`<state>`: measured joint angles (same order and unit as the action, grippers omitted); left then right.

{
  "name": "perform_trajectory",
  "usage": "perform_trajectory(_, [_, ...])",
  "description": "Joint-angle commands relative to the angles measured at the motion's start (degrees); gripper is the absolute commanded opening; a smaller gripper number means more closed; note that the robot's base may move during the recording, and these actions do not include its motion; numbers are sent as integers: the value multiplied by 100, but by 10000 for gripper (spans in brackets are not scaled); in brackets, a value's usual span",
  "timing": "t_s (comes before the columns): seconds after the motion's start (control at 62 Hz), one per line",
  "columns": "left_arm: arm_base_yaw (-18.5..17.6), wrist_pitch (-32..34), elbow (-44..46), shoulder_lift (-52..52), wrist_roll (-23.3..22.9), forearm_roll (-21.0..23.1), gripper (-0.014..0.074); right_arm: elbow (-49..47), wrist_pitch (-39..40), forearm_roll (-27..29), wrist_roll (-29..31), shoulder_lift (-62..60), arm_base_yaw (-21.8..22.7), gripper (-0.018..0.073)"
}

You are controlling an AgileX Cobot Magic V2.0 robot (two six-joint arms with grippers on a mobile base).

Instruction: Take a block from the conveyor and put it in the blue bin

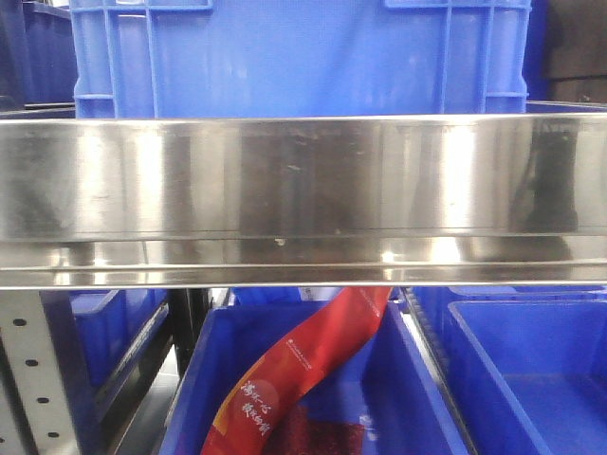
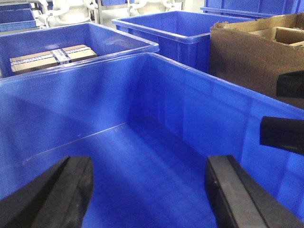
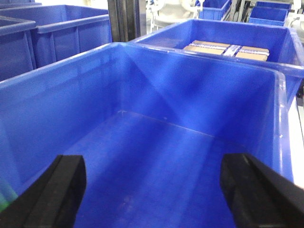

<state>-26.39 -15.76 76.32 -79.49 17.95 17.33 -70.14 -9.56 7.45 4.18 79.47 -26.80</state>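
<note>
My left gripper (image 2: 148, 168) hangs open over the inside of a large blue bin (image 2: 142, 95), with nothing between its black fingers (image 2: 57, 190). In the right wrist view my right gripper (image 3: 153, 166) is also open and holds nothing, above the bare floor of a blue bin (image 3: 190, 90). The block and the conveyor are out of view in all three views.
A brown cardboard box (image 2: 251, 52) stands right of the left bin. Neighbouring bins hold taped cardboard packages (image 2: 52, 56) (image 3: 225, 49). The front view is filled by a steel shelf edge (image 1: 303, 190), with a red packet (image 1: 303, 370) in a blue bin (image 1: 408, 398) below.
</note>
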Motion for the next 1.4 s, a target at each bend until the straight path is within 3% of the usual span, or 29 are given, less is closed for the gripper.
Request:
perform_trajectory(0.0, [-31,157,69,66,11,55,340,-62,58,34,44,-151,-2,364])
perform_trajectory(0.21, [-31,145,69,184,11,44,-114,-62,-207,34,44,-373,-2,-167])
perform_trajectory(0.387, [109,80,47,247,11,7,-111,-62,-361,34,44,-473,-2,-162])
perform_trajectory(0.597, [407,104,-186,1112,11,30,-111,122,-566,-61,44,-1352,167,-162])
perform_trajectory(0.807, [795,350,-1635,2031,0,45,-111,1327,147,-81,-80,-2229,575,-162])
perform_trajectory(1.114, [796,751,-4091,3752,-11,515,-111,3530,331,-81,-129,-3875,575,-162])
perform_trajectory(1.388, [796,886,-4977,4657,-11,541,-111,4337,380,-81,-180,-4743,575,-162])
